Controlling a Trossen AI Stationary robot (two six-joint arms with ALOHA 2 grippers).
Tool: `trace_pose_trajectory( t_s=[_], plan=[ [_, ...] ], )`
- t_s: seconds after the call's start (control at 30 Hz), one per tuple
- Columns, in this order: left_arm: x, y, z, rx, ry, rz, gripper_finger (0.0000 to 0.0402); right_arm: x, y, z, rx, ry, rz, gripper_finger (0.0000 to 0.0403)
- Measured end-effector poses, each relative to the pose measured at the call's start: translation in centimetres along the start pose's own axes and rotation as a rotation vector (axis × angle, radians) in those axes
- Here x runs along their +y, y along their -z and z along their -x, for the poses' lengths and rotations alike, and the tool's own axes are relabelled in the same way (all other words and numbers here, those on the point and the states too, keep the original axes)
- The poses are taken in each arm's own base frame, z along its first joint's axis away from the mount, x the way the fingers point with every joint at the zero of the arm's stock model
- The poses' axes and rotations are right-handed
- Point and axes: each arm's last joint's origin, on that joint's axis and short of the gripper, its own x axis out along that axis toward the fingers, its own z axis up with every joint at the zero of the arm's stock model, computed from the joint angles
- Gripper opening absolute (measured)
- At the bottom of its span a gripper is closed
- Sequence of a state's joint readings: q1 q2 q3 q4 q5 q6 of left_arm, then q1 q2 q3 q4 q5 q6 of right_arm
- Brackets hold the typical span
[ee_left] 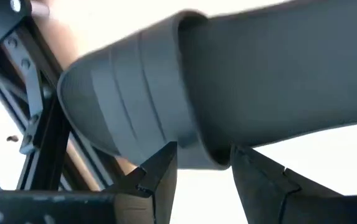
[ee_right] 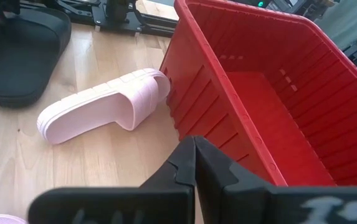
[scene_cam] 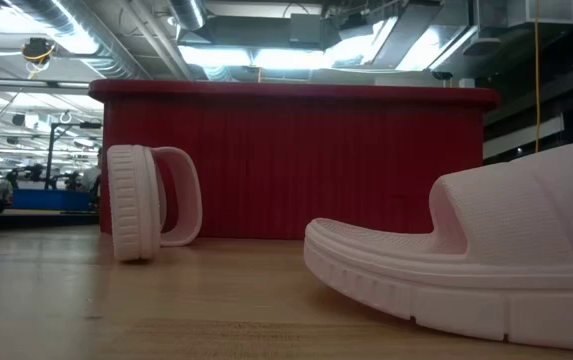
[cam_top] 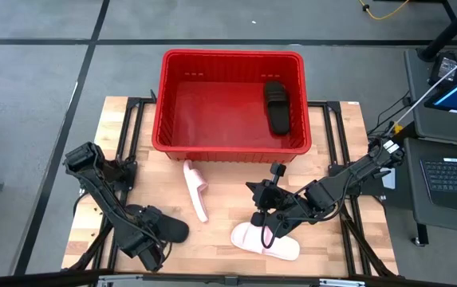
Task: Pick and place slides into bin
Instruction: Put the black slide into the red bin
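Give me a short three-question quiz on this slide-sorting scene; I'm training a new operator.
1. True or false: a black slide already lies in the bin.
2. How many slides are still on the table? A) one B) two C) three
3. The pink slide near the bin's front wall rests on its ____.

Key: 1 true; 2 C; 3 edge. On the table also lie a pink slide by the right gripper and a black one by the left gripper.

Slides and bin on counter
One black slide (cam_top: pixel 276 106) inside red bin (cam_top: pixel 232 57); another black (cam_top: pixel 163 226) front left; pink (cam_top: pixel 195 189) on edge; pink (cam_top: pixel 266 240) flat.
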State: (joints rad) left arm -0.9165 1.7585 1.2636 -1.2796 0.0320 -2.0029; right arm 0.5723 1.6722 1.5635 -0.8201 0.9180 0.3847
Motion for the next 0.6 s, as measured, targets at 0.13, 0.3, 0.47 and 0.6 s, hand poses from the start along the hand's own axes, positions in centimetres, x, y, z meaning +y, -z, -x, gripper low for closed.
trace_pose_trajectory(
  t_s=[0.13,0.3,0.47,0.6],
  plan=[
    [-0.4,0.4,-1.0,0.040,-0.071,0.011,0.0143,0.0,0.0,0.0,0.000,0.000,0.000,0.0006],
    [-0.7,0.5,-1.5,0.027,-0.089,0.068,0.0143,0.0,0.0,0.0,0.000,0.000,0.000,0.0006],
    [-0.7,0.4,-1.5,0.018,-0.089,0.074,0.0143,0.0,0.0,0.0,0.000,0.000,-0.001,0.0006],
    [-0.5,0.4,-1.5,0.011,-0.102,0.075,0.0143,0.0,0.0,0.0,0.001,-0.004,-0.003,0.0006]
  ],
)
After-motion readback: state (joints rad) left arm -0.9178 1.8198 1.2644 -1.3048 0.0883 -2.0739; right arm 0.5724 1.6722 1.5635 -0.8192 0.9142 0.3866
